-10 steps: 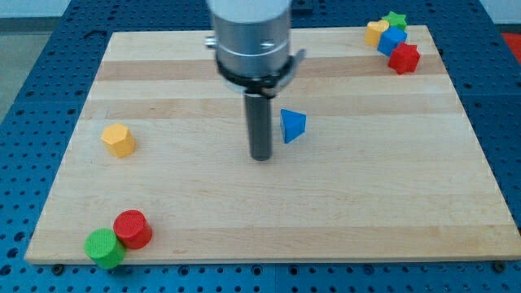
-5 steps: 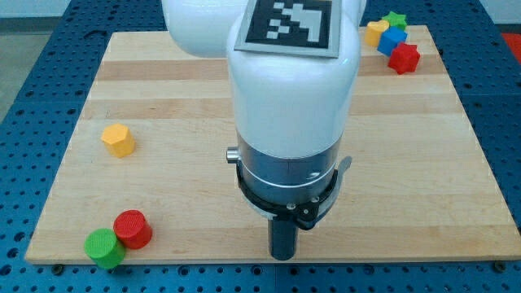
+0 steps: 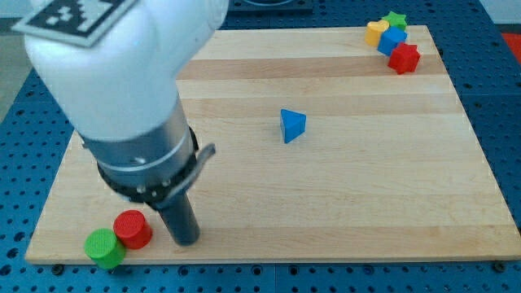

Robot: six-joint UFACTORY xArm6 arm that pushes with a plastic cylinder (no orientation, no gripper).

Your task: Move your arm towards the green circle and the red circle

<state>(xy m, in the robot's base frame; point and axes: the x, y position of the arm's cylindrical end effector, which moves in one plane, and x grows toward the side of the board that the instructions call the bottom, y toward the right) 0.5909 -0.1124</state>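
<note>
My tip (image 3: 186, 242) sits just right of the red circle block (image 3: 133, 229).
Green circle block (image 3: 104, 247) touches red on the wooden table (image 3: 366, 203); tool is a bare rod, nothing to spread.

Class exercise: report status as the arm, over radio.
My tip down at board's bottom-left, just right of red circle. Green circle touching red, further left. Nothing between tip and red circle.
</note>
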